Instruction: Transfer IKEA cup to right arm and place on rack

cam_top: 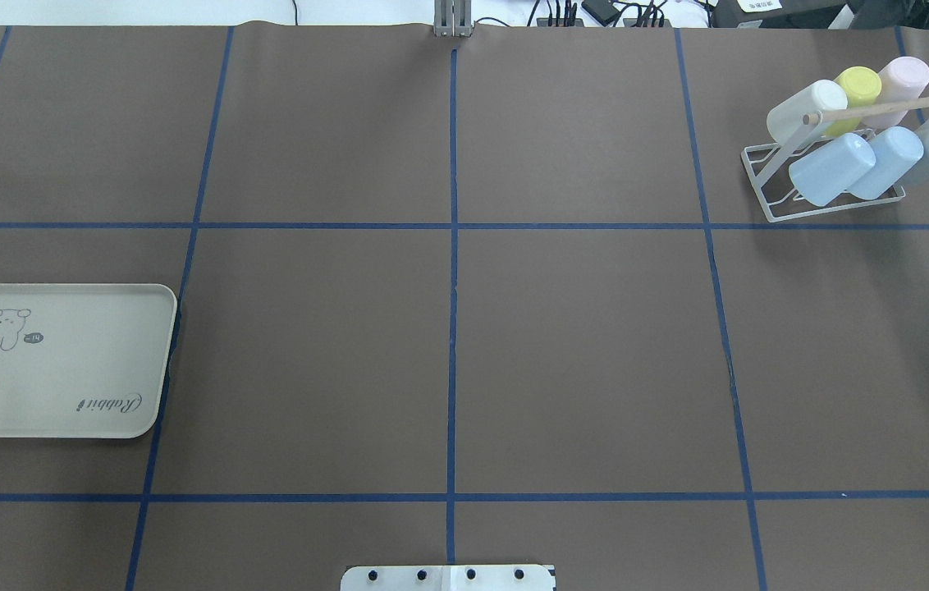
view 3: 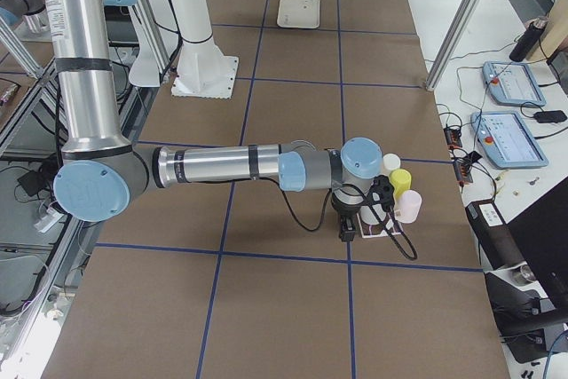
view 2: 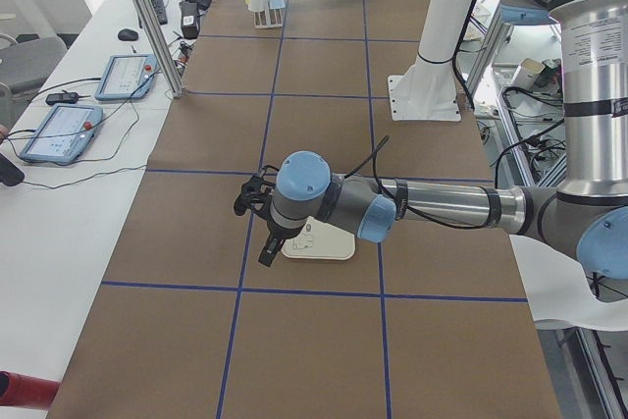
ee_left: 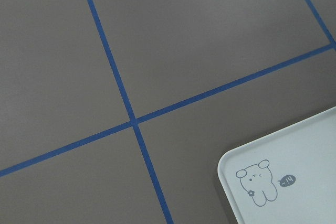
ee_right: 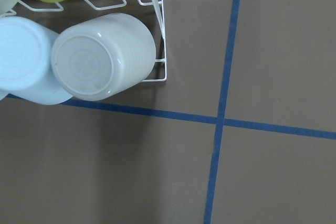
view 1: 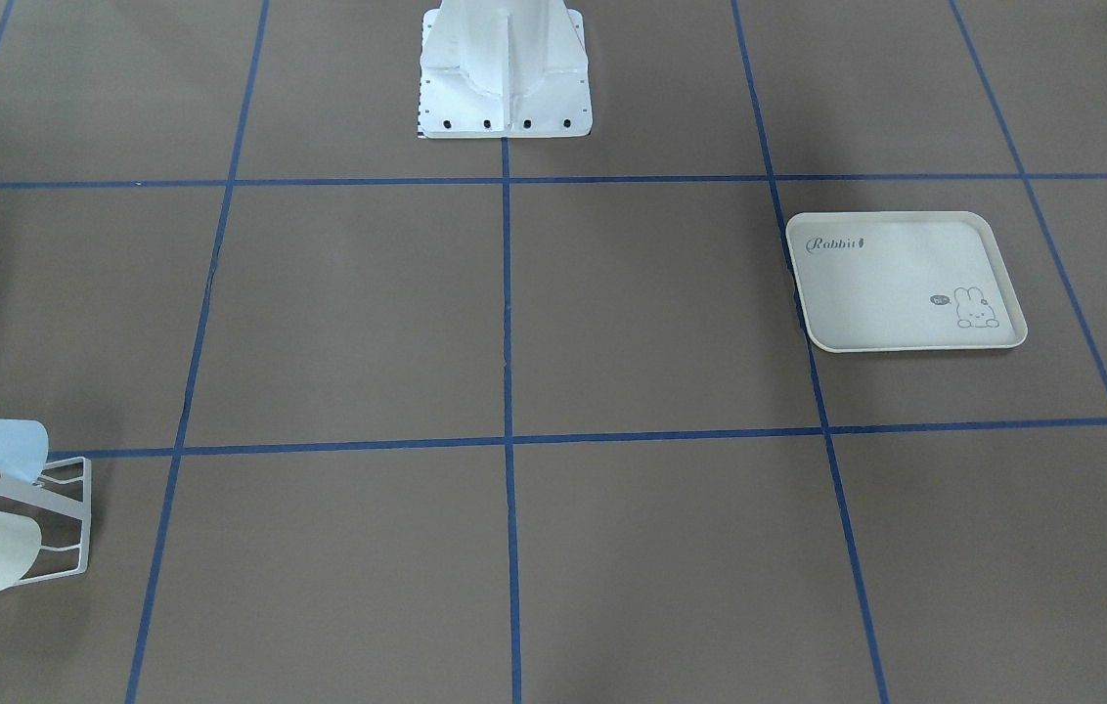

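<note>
Six cups (cam_top: pixel 832 168) on the rack (cam_top: pixel 778 162), at the robot's far right on the table (cam_top: pixel 579 353). All are tilted with bases up, long axes slanted alike. Brown surface, blue tape grid. Tray (cam_top: pixel 62 361) at left edge. Left gripper (view 2: pixel 263 242) over tray, right gripper (view 3: pixel 348 230) over rack. Both are fully open.

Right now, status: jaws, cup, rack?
Left gripper by tray, right gripper by rack; jaws fully open. Six cups on rack. Nothing in the way.

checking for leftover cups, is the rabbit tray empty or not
Empty. The tray shows only its printed rabbit and lettering; the cups sit tilted on the rack.
</note>
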Controlling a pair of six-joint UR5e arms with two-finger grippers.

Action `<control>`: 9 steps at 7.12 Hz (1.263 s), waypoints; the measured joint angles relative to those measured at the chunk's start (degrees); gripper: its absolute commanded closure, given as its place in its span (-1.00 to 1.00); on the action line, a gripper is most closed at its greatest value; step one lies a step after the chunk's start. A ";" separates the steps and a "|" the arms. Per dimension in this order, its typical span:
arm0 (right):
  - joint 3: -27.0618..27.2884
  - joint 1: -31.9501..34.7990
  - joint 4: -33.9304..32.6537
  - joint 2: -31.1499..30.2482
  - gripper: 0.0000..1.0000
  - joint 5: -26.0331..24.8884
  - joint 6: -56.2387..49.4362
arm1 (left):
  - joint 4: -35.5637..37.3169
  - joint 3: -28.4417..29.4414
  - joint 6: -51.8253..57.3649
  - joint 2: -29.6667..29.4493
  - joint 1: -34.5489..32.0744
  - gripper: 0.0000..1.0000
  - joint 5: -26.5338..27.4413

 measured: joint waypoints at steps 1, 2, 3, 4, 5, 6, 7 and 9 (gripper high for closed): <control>-0.03 0.00 0.10 -0.09 -1.00 -0.04 0.07 | 0.00 0.07 0.00 0.00 0.00 -0.98 -0.02; -0.01 0.00 0.16 -0.15 -1.00 -0.04 0.09 | 0.00 0.26 0.00 0.00 0.00 -0.98 -0.03; 0.07 0.00 0.19 -0.18 -1.00 -0.03 0.11 | 0.00 0.43 0.00 0.00 0.00 -0.98 -0.03; 0.08 0.00 0.20 -0.18 -1.00 -0.05 0.11 | 0.00 0.62 0.00 0.00 0.00 -0.98 -0.03; 0.12 0.00 0.20 -0.17 -1.00 -0.06 0.10 | -0.02 0.62 0.02 0.00 0.00 -0.98 -0.03; 0.21 0.00 0.20 -0.16 -1.00 -0.07 0.10 | -0.12 0.36 0.08 0.00 0.00 -0.98 -0.05; 0.31 0.00 0.20 -0.16 -1.00 -0.07 0.09 | -0.62 -0.23 0.12 0.07 0.00 -0.98 -0.07; 0.45 0.00 0.20 -0.16 -1.00 -0.07 0.13 | -2.52 -0.46 0.23 0.19 0.00 -0.98 0.02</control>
